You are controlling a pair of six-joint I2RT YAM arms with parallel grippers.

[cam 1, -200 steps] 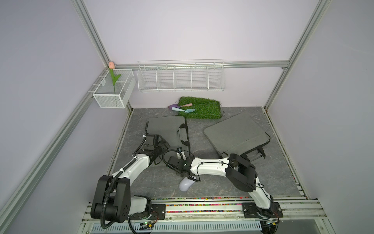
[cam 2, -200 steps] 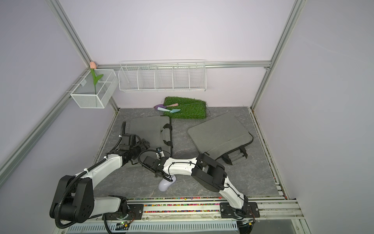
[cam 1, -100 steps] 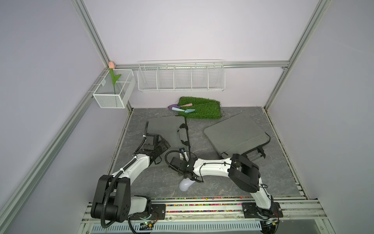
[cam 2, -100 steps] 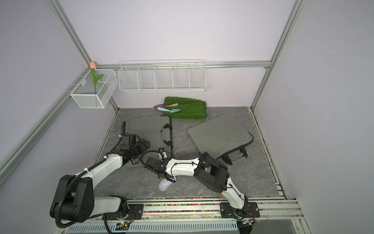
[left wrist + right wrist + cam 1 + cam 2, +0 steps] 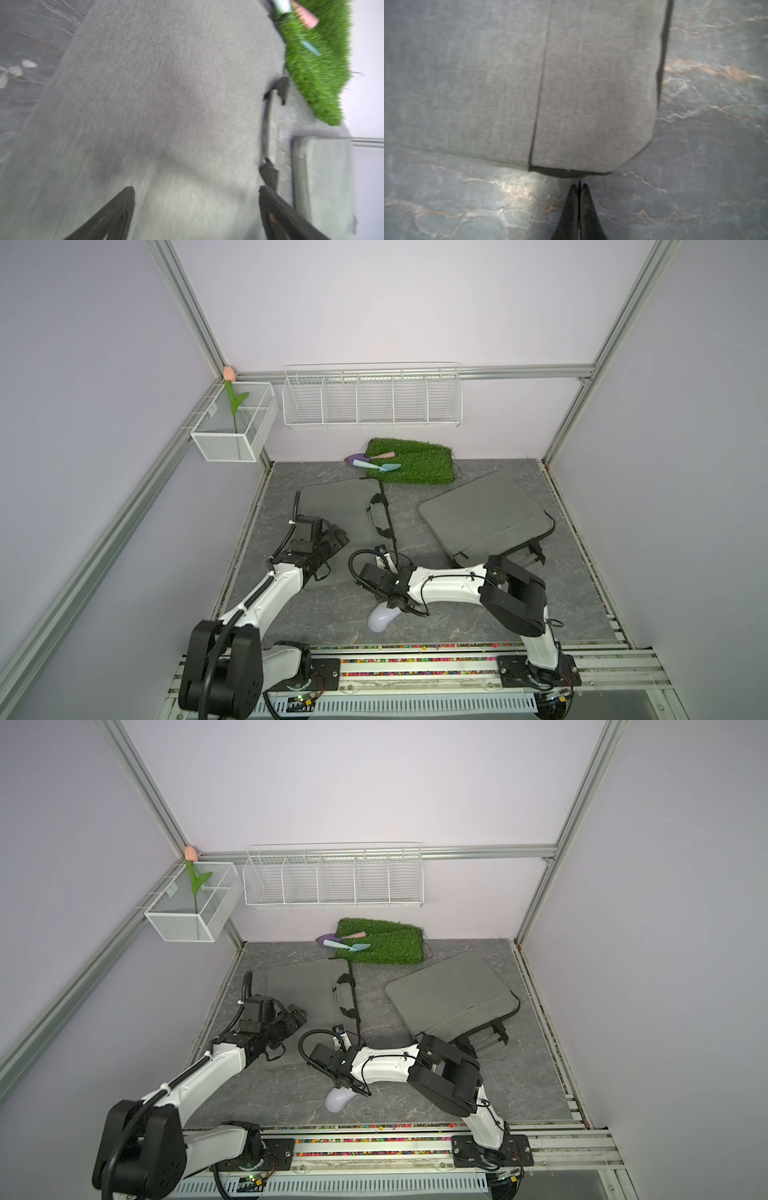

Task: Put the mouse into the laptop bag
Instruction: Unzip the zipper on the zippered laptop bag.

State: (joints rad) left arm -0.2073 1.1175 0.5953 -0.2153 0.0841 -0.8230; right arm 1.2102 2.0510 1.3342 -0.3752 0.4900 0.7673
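White mouse (image 5: 382,619) lies outside grey laptop bag (image 5: 336,504); right jaws closed.

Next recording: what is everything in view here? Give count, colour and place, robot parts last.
Plastic computer mouse: one, white, near the table's front edge, in neither gripper.
Fabric laptop bags: two, grey, lying flat; one left of centre, one angled at the right.
Artificial grass mat: one, green, back of table.
Toy trowels: two, purple with pink handle and teal, at the mat's left edge.
Mesh basket: one, white, left wall, holding a pink tulip.
Wire rack: one, white, back wall.
Marble-look table: one, dark grey.
Robot's left gripper: black, open above the left bag.
Robot's right gripper: black, shut at that bag's near corner.
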